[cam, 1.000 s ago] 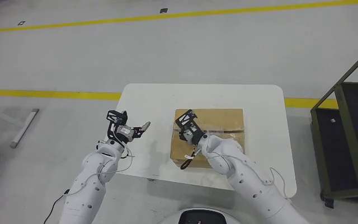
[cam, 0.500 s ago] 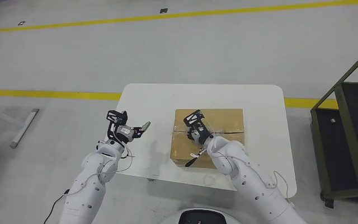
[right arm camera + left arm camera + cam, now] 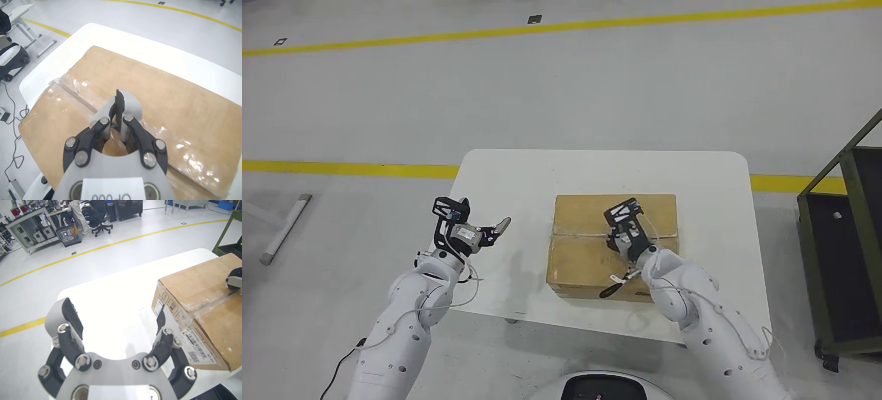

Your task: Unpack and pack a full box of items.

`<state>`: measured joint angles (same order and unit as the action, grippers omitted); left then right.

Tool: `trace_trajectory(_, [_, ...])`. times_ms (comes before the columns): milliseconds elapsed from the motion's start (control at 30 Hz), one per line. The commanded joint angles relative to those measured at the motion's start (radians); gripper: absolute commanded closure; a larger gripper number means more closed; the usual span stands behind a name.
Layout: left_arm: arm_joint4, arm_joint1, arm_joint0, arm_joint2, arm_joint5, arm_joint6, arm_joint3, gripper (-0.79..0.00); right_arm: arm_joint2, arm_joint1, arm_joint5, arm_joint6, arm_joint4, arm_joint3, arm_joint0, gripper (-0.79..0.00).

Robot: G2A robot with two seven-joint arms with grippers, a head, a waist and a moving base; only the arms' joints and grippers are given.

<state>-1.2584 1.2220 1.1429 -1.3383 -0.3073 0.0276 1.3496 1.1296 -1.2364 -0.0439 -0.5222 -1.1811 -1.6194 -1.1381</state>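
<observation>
A closed cardboard box [image 3: 582,268] lies on the middle of the white table [image 3: 512,180], its top flaps sealed by clear tape [image 3: 577,234] along the middle seam. My right gripper [image 3: 620,238] is shut with nothing in it, its tips at the tape seam [image 3: 79,96] about at the box top's middle [image 3: 170,91]; the gripper [image 3: 118,93] points slantwise across the seam, to the back left. My left gripper [image 3: 494,232] hangs open and empty over the table's left part, left of the box [image 3: 198,285]; the gripper [image 3: 115,306] stands a little above the bare tabletop.
A green metal cart [image 3: 842,260] stands on the floor to the right of the table. Bare tabletop lies left of and behind the box. A thin black cable [image 3: 610,290] hangs from the right wrist over the box's front edge.
My right gripper has slid to the right along the tape seam, from near the box's left end to about its middle. The left arm has kept still.
</observation>
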Motion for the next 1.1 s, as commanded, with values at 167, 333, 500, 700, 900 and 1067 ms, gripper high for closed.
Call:
trace_trajectory(167, [0.000,0.000,0.000,0.000,0.000,0.000,0.000,-0.785,0.072,0.013,-0.004,-0.015,-0.014,-0.066,-0.064,0.000])
trace_trajectory(333, [0.000,0.000,0.000,0.000,0.000,0.000,0.000,-0.785,0.120,0.021,0.000,-0.022,-0.025,-0.097,-0.102,0.000])
trace_trajectory(500, [0.000,0.000,0.000,0.000,0.000,0.000,0.000,-0.785,0.176,0.028,0.005,-0.028,-0.026,-0.118,-0.130,0.000])
trace_trajectory(700, [0.000,0.000,0.000,0.000,0.000,0.000,0.000,-0.785,0.256,0.036,0.014,-0.022,0.000,-0.165,-0.166,0.000])
trace_trajectory(900, [0.000,0.000,0.000,0.000,0.000,0.000,0.000,-0.785,0.361,0.044,0.030,-0.007,0.040,-0.229,-0.203,0.000])
trace_trajectory(1067, [0.000,0.000,0.000,0.000,0.000,0.000,0.000,-0.785,0.480,0.050,0.079,0.038,0.061,-0.261,-0.253,0.000])
